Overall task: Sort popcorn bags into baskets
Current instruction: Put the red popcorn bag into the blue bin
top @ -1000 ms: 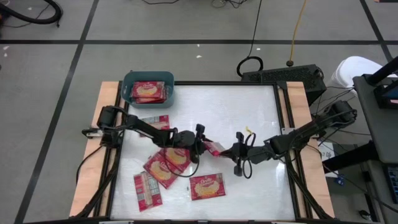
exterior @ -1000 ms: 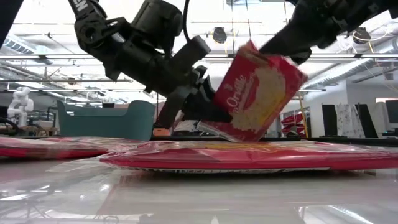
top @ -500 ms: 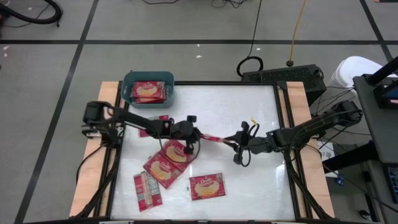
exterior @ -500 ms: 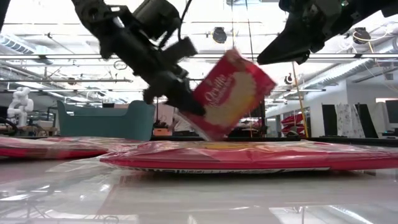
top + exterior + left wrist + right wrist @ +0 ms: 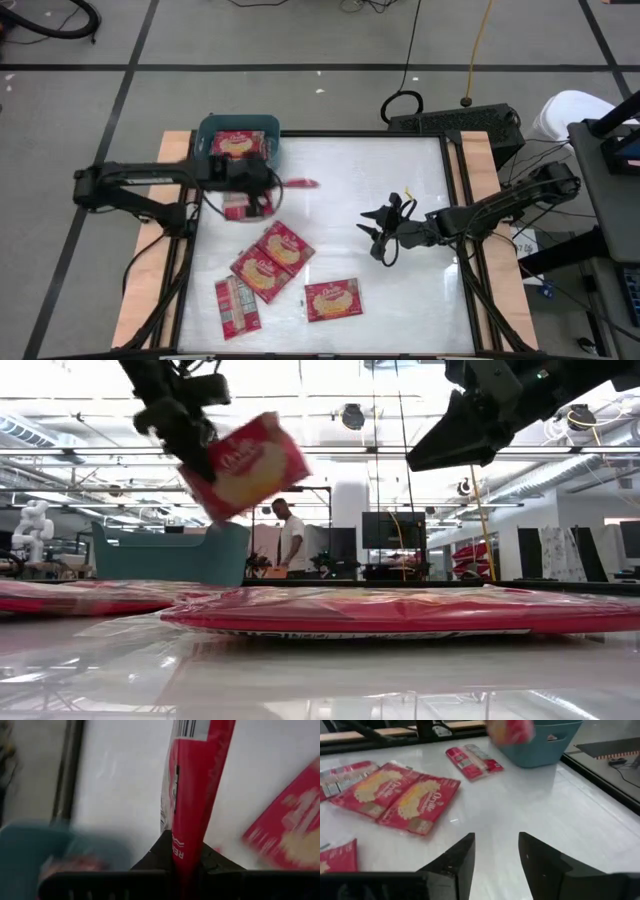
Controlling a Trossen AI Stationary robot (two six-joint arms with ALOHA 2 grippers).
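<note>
The left gripper (image 5: pixel 268 186) was clamped on a popcorn bag (image 5: pixel 298 184) and held it in the air just beside the blue basket (image 5: pixel 207 132), on the side facing the middle of the table (image 5: pixel 400 170). In the left wrist view the bag (image 5: pixel 192 795) stood on edge, pinched tight between the two dark fingers (image 5: pixel 152 857), with the basket (image 5: pixel 25 850) showing as a blurry blue shape close by. From table level the bag (image 5: pixel 245 465) hung tilted, well above the tabletop and higher than the basket's rim (image 5: pixel 170 555).

The basket already had at least one bag (image 5: pixel 238 146) lying inside it. One more bag (image 5: pixel 240 205) lay flat on the table just beside the basket, partly under the left arm. A pair of overlapping bags (image 5: pixel 270 258) sat further from the basket, toward the near edge of the table, and past those were a grey-backed bag (image 5: pixel 236 305) and another red one (image 5: pixel 333 298) — both well apart from the basket.

The right gripper (image 5: pixel 374 232) hung over the bare middle of the table, far from the basket, with its fingers (image 5: pixel 457 860) spread apart and nothing between them. A person (image 5: pixel 291 540) stood in the room behind the table — only visible from the low camera.
</note>
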